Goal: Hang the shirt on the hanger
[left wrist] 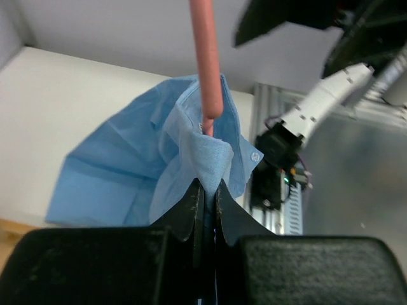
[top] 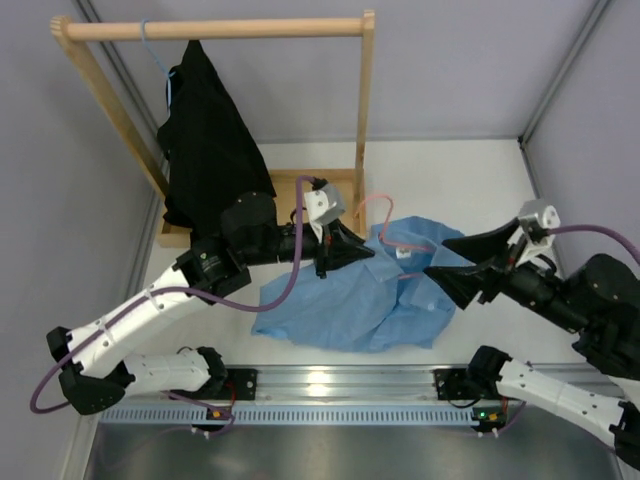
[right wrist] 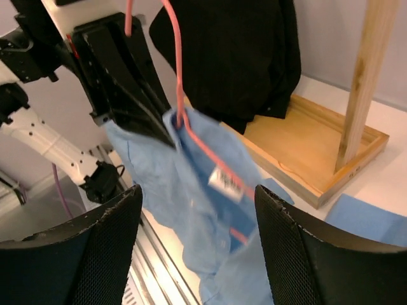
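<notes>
The light blue shirt [top: 340, 305] lies crumpled on the table, its collar lifted. My left gripper [top: 362, 250] is shut on a fold of the collar, as the left wrist view [left wrist: 206, 185] shows. The thin pink hanger [top: 385, 215] stands over the collar and one arm of it runs inside the neck past the white label [right wrist: 226, 181]. It shows as a pink rod in the left wrist view [left wrist: 206, 63]. My right gripper [top: 436, 256] is open and empty beside the collar, and its jaws frame the hanging shirt [right wrist: 172, 184] without touching it.
A wooden rack [top: 365, 100] with a tray base [right wrist: 305, 146] stands at the back. A black garment [top: 205, 140] hangs from it on a thin blue hanger [top: 150, 45]. A metal rail [top: 330, 385] runs along the near edge. Grey walls close in on both sides.
</notes>
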`<state>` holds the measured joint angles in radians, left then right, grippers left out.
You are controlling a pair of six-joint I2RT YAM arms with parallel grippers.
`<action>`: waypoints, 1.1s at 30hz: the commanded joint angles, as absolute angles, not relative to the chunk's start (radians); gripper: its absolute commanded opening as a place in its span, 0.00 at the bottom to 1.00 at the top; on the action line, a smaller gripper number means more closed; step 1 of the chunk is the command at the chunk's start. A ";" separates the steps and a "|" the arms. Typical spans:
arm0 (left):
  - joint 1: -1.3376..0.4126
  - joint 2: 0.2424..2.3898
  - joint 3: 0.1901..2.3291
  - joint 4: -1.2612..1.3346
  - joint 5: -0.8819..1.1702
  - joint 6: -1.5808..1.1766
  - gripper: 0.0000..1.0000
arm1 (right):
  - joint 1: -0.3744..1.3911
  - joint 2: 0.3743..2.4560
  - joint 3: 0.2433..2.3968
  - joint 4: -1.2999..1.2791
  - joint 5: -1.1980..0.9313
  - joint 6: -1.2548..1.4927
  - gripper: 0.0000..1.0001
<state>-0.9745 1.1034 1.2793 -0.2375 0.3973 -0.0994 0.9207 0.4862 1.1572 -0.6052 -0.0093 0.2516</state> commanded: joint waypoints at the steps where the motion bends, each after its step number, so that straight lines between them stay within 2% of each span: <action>1: -0.976 1.126 1.304 -0.173 0.722 -0.049 0.00 | 0.928 0.636 1.270 -0.666 -0.123 0.129 0.69; 7: -0.977 1.175 1.315 -0.173 0.949 -0.035 0.00 | 0.927 0.761 1.359 -0.650 -0.356 0.052 0.63; 11: -0.977 1.192 1.322 -0.173 0.985 -0.041 0.00 | 0.927 0.749 1.310 -0.559 -0.464 0.058 0.55; 16: -0.976 1.201 1.322 -0.175 0.997 -0.037 0.00 | 0.928 0.735 1.261 -0.477 -0.520 0.092 0.36; 17: -0.976 1.201 1.324 -0.173 0.991 -0.038 0.00 | 0.928 0.741 1.258 -0.471 -0.537 0.098 0.25; 19: -0.977 1.200 1.327 -0.175 0.968 -0.038 0.00 | 0.928 0.759 1.258 -0.462 -0.551 0.107 0.13; 20: -0.976 1.198 1.327 -0.173 0.957 -0.038 0.00 | 0.928 0.764 1.255 -0.460 -0.551 0.107 0.01; 23: -0.976 1.181 1.328 -0.173 0.895 -0.034 0.00 | 0.928 0.761 1.255 -0.454 -0.496 0.112 0.00; 25: -0.977 1.149 1.318 -0.179 0.803 -0.011 0.12 | 0.927 0.746 1.256 -0.448 -0.456 0.123 0.00; 26: -0.976 1.135 1.312 -0.179 0.766 -0.008 0.24 | 0.927 0.739 1.267 -0.448 -0.428 0.126 0.00; 27: -0.977 1.118 1.305 -0.181 0.724 -0.009 0.60 | 0.927 0.733 1.270 -0.448 -0.410 0.133 0.00; 28: -0.976 1.083 1.299 -0.181 0.618 -0.009 0.74 | 0.928 0.723 1.284 -0.449 -0.390 0.135 0.00; 29: -0.977 1.063 1.296 -0.186 0.562 0.003 0.97 | 0.928 0.715 1.292 -0.459 -0.350 0.137 0.00; 33: -0.977 0.915 1.258 -0.193 0.278 0.049 0.98 | 0.927 0.695 1.370 -0.560 -0.201 0.108 0.00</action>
